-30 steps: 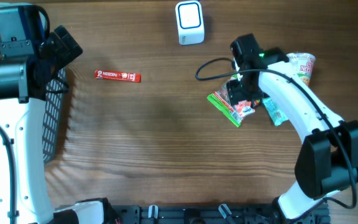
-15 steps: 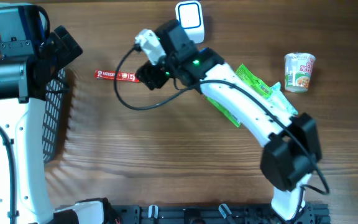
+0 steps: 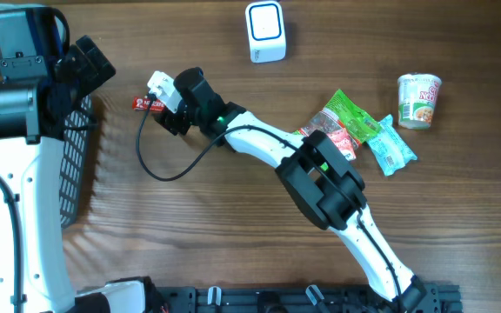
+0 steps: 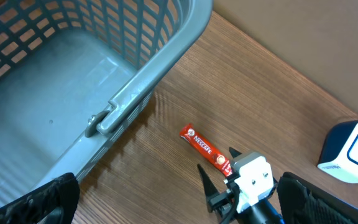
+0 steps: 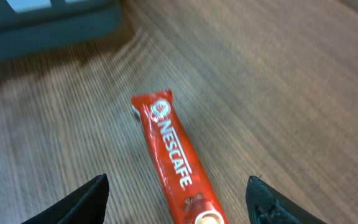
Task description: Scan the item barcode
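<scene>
A red Nescafe stick (image 5: 173, 155) lies flat on the wooden table, left of centre; its left end (image 3: 143, 103) shows in the overhead view, the rest is under my right gripper. My right gripper (image 5: 179, 190) hovers over it, open, one finger on each side of the stick and apart from it. The left wrist view also shows the stick (image 4: 204, 147) with the right gripper (image 4: 216, 163) at its near end. The white and blue scanner (image 3: 265, 31) stands at the table's far edge. My left gripper (image 4: 179, 202) is open and holds nothing, up by the basket.
A grey mesh basket (image 4: 135, 93) sits at the left edge (image 3: 78, 165). At the right are a cup of noodles (image 3: 419, 100), a green snack packet (image 3: 352, 113), a red one (image 3: 333, 136) and a teal packet (image 3: 393, 149). A black cable (image 3: 159, 165) loops below the right wrist.
My right arm has swung from the snack packets at the right across the table to the left, ending over the red stick. The left arm has not moved.
</scene>
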Robot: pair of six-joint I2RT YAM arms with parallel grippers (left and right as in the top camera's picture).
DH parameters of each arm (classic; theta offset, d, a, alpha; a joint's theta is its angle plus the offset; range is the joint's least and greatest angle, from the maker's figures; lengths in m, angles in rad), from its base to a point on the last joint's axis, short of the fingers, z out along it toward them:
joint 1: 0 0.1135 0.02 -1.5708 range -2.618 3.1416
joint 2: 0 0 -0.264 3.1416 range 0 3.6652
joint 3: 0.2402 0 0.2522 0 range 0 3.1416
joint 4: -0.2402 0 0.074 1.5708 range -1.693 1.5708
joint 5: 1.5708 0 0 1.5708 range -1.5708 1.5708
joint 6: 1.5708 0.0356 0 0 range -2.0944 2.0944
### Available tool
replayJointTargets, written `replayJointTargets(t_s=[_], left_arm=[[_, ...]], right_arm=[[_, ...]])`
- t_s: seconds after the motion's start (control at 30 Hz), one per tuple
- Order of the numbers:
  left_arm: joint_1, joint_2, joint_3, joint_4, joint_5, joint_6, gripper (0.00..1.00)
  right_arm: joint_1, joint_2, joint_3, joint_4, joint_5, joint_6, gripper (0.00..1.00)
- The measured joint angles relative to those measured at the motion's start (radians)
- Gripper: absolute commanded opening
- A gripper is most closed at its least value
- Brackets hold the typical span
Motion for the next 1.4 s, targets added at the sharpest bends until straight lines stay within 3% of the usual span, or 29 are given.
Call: replayJointTargets(t_s=[0.1,0.13,0.23,0.3,0.37,0.53,0.57,0.6,0.63,0.67,0.8,0.93,1.07,1.1,1.23,1.3,1.4], left_arm=[[0.000,0.000,0.000,0.000,0.000,0.000,1.00],[0.000,0.000,0.000,0.000,0.000,0.000,1.00],[0.000,0.000,0.000,0.000,0.000,0.000,1.00],[0.000,0.000,0.000,0.000,0.000,0.000,1.00],[0.000,0.000,0.000,0.000,0.000,0.000,1.00],[0.000,0.000,0.000,0.000,0.000,0.000,1.00],[0.000,0.000,0.000,0.000,0.000,0.000,1.00],[0.000,0.000,0.000,0.000,0.000,0.000,1.00],[0.000,0.000,0.000,0.000,0.000,0.000,1.00],[0.000,0.000,0.000,0.000,0.000,0.000,1.00],[0.000,0.000,0.000,0.000,0.000,0.000,1.00],[0.000,0.000,0.000,0.000,0.000,0.000,1.00],[0.000,0.000,0.000,0.001,0.000,0.000,1.00],[0.000,0.000,0.000,0.000,0.000,0.000,1.00],[0.000,0.000,0.000,0.000,0.000,0.000,1.00],[0.000,0.000,0.000,0.000,0.000,0.000,1.00],[0.000,0.000,0.000,0.000,0.000,0.000,1.00]], right_arm=[[-0.002,0.041,0.000,0.004,0.008,0.000,0.74],[-0.003,0.048,0.000,-0.011,0.007,0.008,0.68],[-0.019,0.048,0.030,-0.122,0.000,0.048,0.32],[-0.036,0.023,0.055,-0.260,0.004,0.060,0.23],[-0.047,-0.026,0.058,-0.460,0.004,0.062,0.04],[-0.049,-0.153,0.022,-0.943,0.009,0.076,0.05],[-0.049,-0.175,0.020,-1.023,0.013,0.076,0.10],[-0.049,-0.205,0.015,-1.129,0.016,0.076,0.22],[-0.049,-0.230,0.013,-1.219,0.016,0.080,0.52],[-0.049,-0.265,0.009,-1.286,0.015,0.079,0.60],[-0.049,-0.288,0.002,-1.308,0.035,0.088,0.57],[-0.047,-0.288,-0.011,-1.212,0.037,0.161,0.50],[-0.022,-0.288,-0.087,-1.015,0.033,0.248,0.47],[-0.015,-0.288,-0.111,-0.964,0.034,0.286,0.52],[-0.007,-0.289,-0.238,-0.755,-0.005,0.503,0.49],[-0.004,-0.292,-0.249,-0.771,-0.129,0.469,0.51],[0.028,-0.292,-0.254,-0.933,-0.265,0.298,0.52]])
